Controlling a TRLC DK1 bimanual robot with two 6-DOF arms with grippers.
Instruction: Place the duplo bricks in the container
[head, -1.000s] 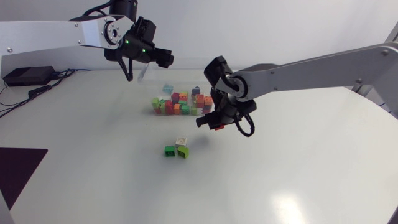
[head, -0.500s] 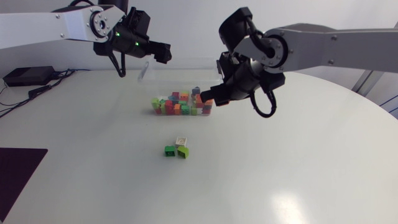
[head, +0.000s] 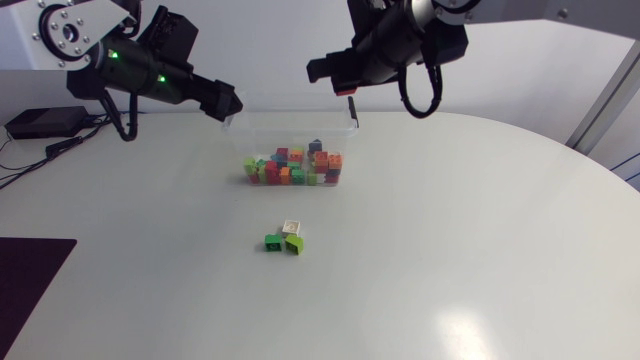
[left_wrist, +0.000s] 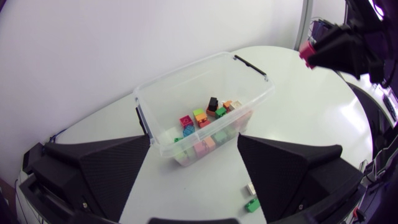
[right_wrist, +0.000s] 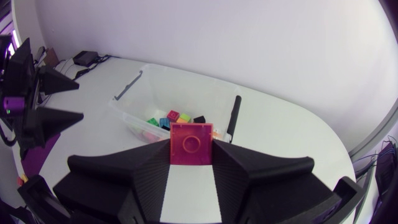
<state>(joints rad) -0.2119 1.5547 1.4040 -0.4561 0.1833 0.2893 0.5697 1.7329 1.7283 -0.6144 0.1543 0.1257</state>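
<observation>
Operator: Since the earlier frames my right arm has risen from low over the worktop (head: 450, 250), beside the container (head: 238, 122), to a position high above its far side. My left arm has pulled back towards its own side.

Inspector: State of the hands?

Operator: Right hand (head: 330, 75) is pinching a pink brick (right_wrist: 191, 142), one finger on each side of it, hollow underside facing the wrist camera. Left hand (head: 222, 103) is spread and holds nothing. It hangs high in the air, up and to the left of the container, well clear of its rim.

Inspector: Contents of the container?

Operator: It is a clear plastic tub near the back of the worktop, lid off. A mixed heap of bricks (head: 295, 168) covers the floor of it, in red, orange, green, pink and one black. I would not attempt a count.

Inspector: Outstanding items?

Operator: Three remain on the worktop, clustered together well in front of the container: a dark green brick (head: 272, 241), a lighter green brick (head: 294, 245) and a white brick (head: 292, 227). The pink brick is in the air, not yet released.

Inspector: Assessment?

Operator: My judgement is that the task is mostly done. One drop is pending, then three further picks.
</observation>
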